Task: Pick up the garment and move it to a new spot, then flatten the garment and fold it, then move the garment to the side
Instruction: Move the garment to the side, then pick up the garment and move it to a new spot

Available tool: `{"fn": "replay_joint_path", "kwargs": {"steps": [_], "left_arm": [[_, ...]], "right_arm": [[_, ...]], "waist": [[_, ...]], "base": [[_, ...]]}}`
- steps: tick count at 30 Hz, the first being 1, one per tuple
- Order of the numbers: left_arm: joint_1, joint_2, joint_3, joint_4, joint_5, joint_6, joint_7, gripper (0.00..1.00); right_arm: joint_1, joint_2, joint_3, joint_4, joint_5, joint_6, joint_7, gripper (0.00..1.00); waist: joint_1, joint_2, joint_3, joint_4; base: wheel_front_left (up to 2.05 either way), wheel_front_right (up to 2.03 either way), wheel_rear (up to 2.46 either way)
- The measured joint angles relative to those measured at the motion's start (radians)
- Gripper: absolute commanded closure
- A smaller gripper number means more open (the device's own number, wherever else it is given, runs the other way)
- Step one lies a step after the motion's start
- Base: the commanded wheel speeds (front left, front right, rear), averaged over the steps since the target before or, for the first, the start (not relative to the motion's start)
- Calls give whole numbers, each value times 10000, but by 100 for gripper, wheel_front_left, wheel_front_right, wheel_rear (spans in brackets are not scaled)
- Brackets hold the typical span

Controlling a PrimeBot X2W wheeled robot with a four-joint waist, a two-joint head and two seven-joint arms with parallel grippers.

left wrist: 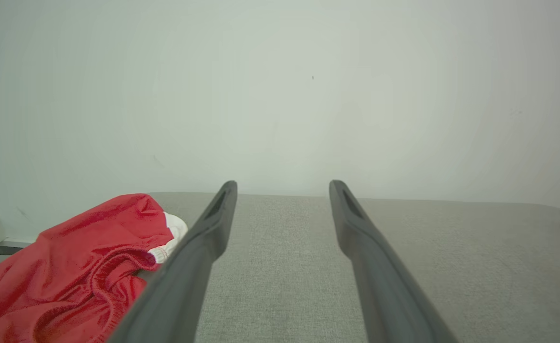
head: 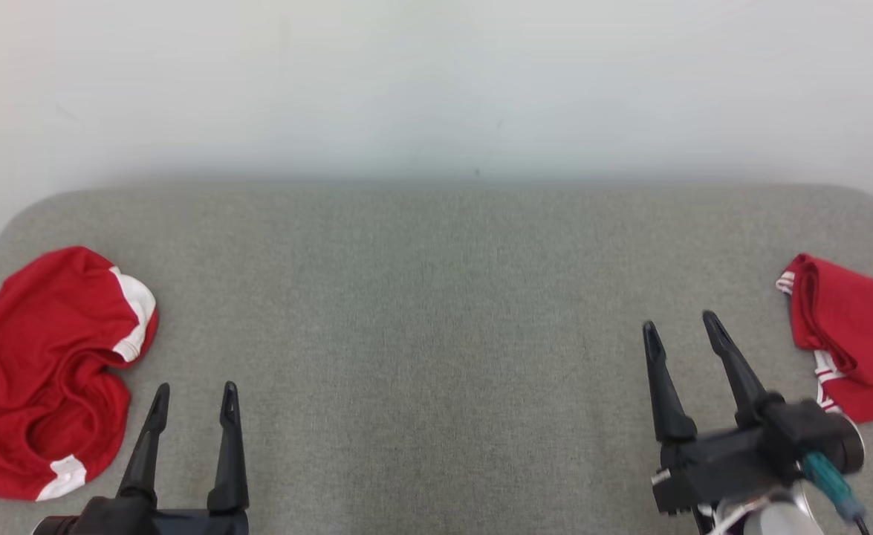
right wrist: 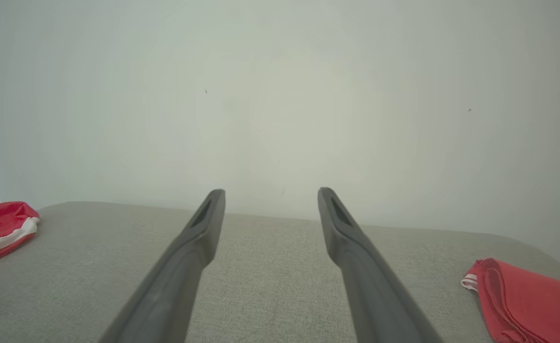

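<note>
Spanning the scene, a grey padded surface [head: 436,297] meets a pale wall [head: 436,74] at its far edge. A crumpled red garment [head: 50,371] with white trim lies at the near left, and a folded red garment [head: 852,334] at the right edge. The left gripper [head: 195,392] and right gripper [head: 680,321] are empty, jaws apart, each near its garment without touching it.

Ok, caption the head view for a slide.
Left gripper and right gripper open over a grey table; crumpled red garment far left, folded red garment far right.
</note>
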Motion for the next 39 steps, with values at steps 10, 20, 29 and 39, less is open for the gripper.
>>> {"fn": "replay_joint_path", "kwargs": {"steps": [10, 20, 29, 39], "left_arm": [[944, -489, 374, -454, 612, -537, 0, 0], [1601, -660, 441, -215, 1005, -773, 0, 0], [1766, -702, 357, -36, 1189, -867, 0, 0], [1828, -719, 389, 23, 1229, -884, 0, 0]], "right_arm": [[2080, 261, 12, -1732, -67, 0, 0, 0], [2953, 305, -42, -1730, 82, -2, 0, 0], [3057, 305, -50, -1657, 109, -2, 0, 0], [3086, 334, -148, -1695, 96, -2, 0, 0]], "waist": [[2, 1, -865, -69], [2, 1, -1343, -384], [4, 2, -1464, -467], [4, 2, -1423, -471]], "base": [[0, 0, 0], [0, 0, 0], [0, 0, 0], [0, 0, 0]]}}
